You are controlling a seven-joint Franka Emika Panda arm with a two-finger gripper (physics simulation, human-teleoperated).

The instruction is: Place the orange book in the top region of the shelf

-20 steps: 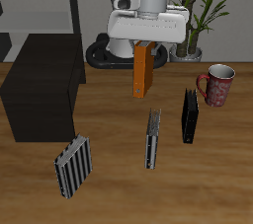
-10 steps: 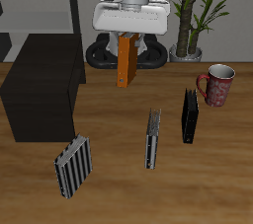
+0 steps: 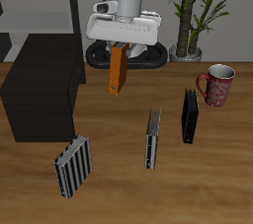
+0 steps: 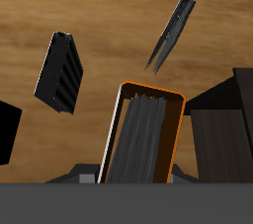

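Observation:
My gripper (image 3: 120, 43) is shut on the top of the orange book (image 3: 116, 70) and holds it upright in the air above the table, beside the shelf (image 3: 42, 85). The shelf is a low matte black box; the book hangs about level with its top and clear of it. In the wrist view the orange book (image 4: 145, 134) shows its orange cover edge and grey page edge between my fingers, and the black shelf (image 4: 223, 124) lies close beside it.
A grey-and-white striped book (image 3: 73, 165) stands near the front edge, another (image 3: 152, 137) mid-table, and a black book (image 3: 189, 115) beside a red mug (image 3: 216, 83). A potted plant (image 3: 191, 16) and a pale grey rack (image 3: 40, 6) stand at the back.
My gripper has carried the orange book sideways toward the black shelf, away from the mug. The other books and the mug have not moved.

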